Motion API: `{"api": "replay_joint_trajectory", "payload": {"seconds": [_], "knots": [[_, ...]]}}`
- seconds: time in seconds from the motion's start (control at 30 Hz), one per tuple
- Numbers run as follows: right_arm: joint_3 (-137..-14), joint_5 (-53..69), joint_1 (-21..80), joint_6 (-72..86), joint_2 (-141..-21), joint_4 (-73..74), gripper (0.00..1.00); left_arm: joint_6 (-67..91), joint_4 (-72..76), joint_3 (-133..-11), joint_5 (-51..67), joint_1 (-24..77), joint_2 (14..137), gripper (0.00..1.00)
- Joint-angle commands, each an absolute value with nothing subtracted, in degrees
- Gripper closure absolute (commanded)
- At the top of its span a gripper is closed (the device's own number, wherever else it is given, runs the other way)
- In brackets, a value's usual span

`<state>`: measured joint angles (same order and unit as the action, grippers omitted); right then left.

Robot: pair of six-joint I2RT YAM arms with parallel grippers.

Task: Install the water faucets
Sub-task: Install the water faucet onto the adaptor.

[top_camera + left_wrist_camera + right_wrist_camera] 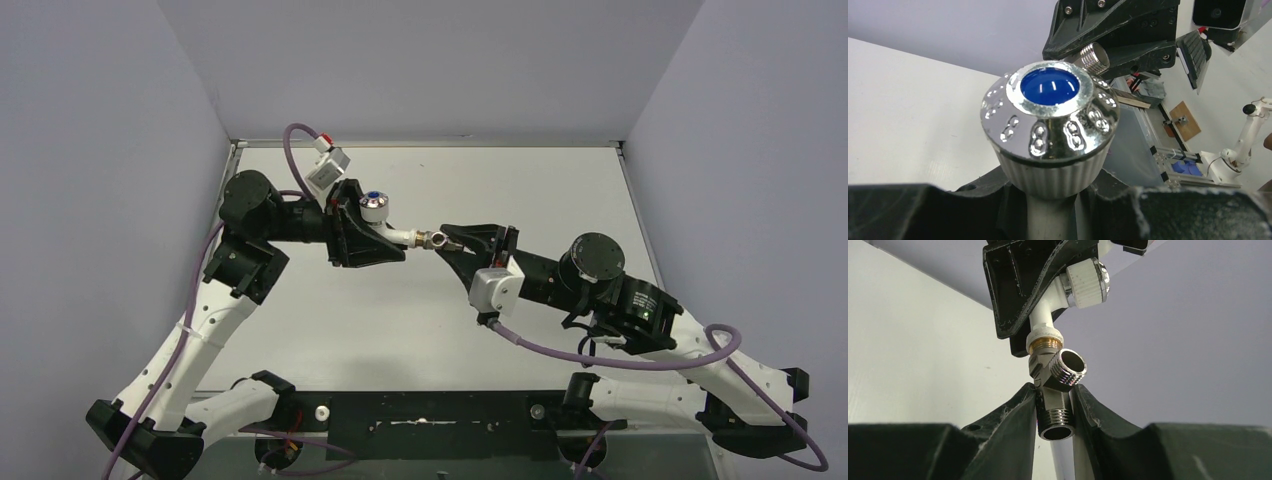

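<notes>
Grey walls (430, 60) stand on three sides of a pale worktop (560, 190). Two arms reach over it from the near edge. The left arm (200, 320) is white low down and black higher up, and it bends in toward the middle. The right arm (620, 300) does the same from the other side. Purple cables (560, 350) loop along both arms.

The two claws meet tip to tip, up in the air over the middle of the worktop. The left claw (385, 243) is pressed together on the white tap (400, 236) and pinches it by its thin white stem. The tap lies on its side and sticks out of the claw toward the right arm. The right claw (1054, 415) is pressed together too, and it pinches the metal fitting (1055, 377) between its two black fingers (1018, 420).

The tap has a round shiny knob (1050, 125) with little bumps around its edge and white ribs under it. In the top view the knob faces up. The end of the tap has a gold-coloured ring, and this ring touches the top of the fitting, so the two parts sit end to end in one line between the claws. I cannot tell how far one goes into the other.

The fitting is small, grey and shiny. It has screw ridges on its open round ends. One end points down between the fingers and one points out to the side.

A blue dot (1049, 86) sits in the middle of the knob.
</notes>
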<state>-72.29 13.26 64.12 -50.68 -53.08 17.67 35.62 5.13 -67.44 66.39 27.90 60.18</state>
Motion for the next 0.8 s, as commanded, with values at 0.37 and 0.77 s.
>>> {"api": "replay_joint_trajectory", "payload": {"seconds": [0.37,0.77], "knots": [[-73.69,18.2,58.54,-29.36,-52.48,12.07,1.0,26.6,-2.49,-72.12,64.05,28.96,58.77,1.0],[-70.66,28.82,52.13,-17.26,-51.66,9.23,1.0,22.39,-6.37,-73.61,63.42,28.83,58.04,1.0]]}}
